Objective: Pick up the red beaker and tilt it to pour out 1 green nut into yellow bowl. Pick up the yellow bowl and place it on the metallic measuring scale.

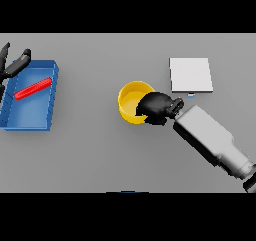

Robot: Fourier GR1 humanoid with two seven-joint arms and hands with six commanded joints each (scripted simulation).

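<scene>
Right robot hand [156,107] grips the round, glossy yellow bowl [131,99] by its rim

No lettering, numbers, brand marks or signs are showing anywhere that can be read. The flat scale [190,74] is carrying a tiny pale blue mark at its near edge (too small to tell whether it is a display), and the yellow bowl [131,100] and blue tray [52,97] are showing plain surfaces.

1. You see the yellow bowl [131,101] upright at mid-table.
2. The red beaker [33,88] lies on its side in a blue tray.
3. The metallic measuring scale [190,75] sits right of the bowl.
</scene>
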